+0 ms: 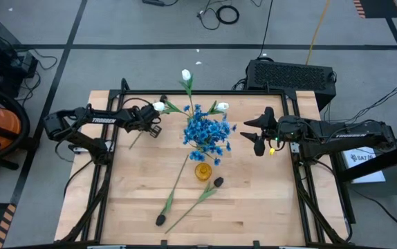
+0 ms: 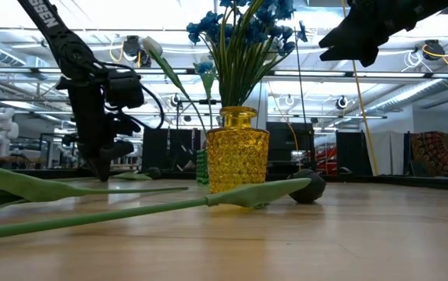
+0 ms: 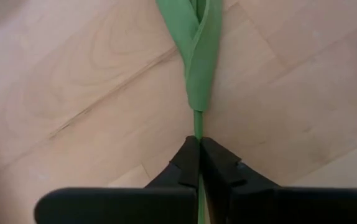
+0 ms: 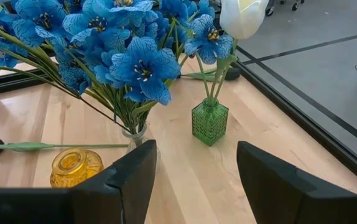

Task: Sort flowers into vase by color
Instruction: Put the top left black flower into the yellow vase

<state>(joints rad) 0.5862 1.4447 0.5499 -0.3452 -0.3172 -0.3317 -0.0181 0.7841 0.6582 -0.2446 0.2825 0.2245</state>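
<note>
My left gripper (image 1: pixel 149 128) points down at the table's left part, shut on a thin green flower stem (image 3: pixel 198 124) with a folded leaf (image 3: pixel 197 56); its dark bud shows just beyond the gripper. My right gripper (image 4: pixel 196 158) hangs open above the table, right of the blue flowers (image 1: pixel 207 131), which stand in a clear vase. White tulips (image 1: pixel 186 75) lean out of a small green vase (image 4: pixel 209 121). An empty yellow vase (image 1: pixel 202 171) stands nearer. Two dark-budded flowers (image 1: pixel 218 182) lie flat on the table. My left gripper pinches the bare stem (image 3: pixel 198 132) just below its leaf, between the two fingertips (image 3: pixel 188 155). The fingers come from above, pointing down, and lie across the stem. The stem runs close over the wood; whether it rests on the table I cannot tell.
A black frame (image 1: pixel 185 93) runs around the wooden table top. A black box (image 1: pixel 292 72) sits beyond the far right corner. Bare wood (image 1: pixel 254 207) shows at the near right and near left of the table.
</note>
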